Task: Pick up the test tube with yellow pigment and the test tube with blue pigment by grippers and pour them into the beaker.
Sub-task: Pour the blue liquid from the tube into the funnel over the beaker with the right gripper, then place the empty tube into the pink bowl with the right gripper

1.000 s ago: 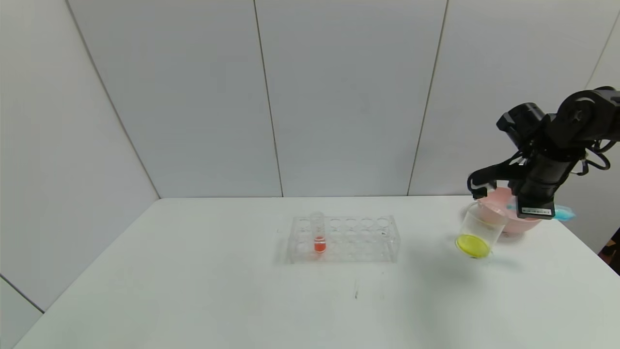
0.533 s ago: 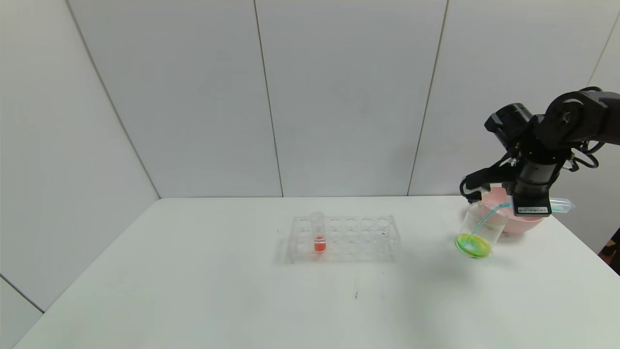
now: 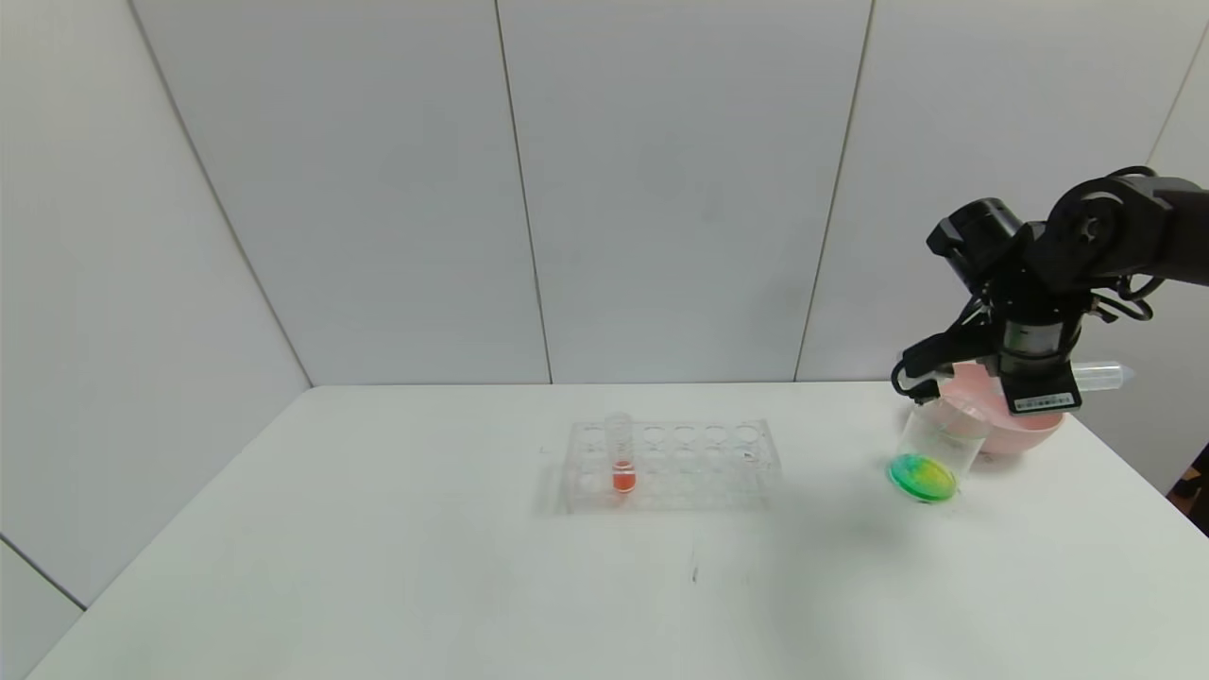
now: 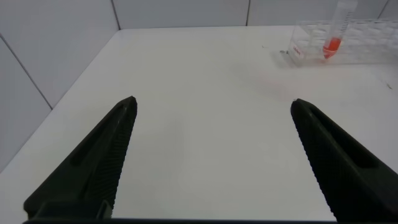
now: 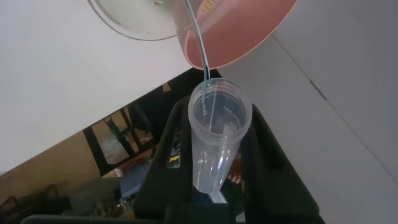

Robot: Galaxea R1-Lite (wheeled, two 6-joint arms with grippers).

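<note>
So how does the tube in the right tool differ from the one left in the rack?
The tube in the right tool lies roughly level above the pink bowl, drained; the rack tube stands upright, holding red-orange liquid. One is gripped, the other sits in the rack. Both are clear.

right gripper (image 3: 1025, 373) raised, jaws clamped; left gripper (image 4: 211, 155) spread.
</note>
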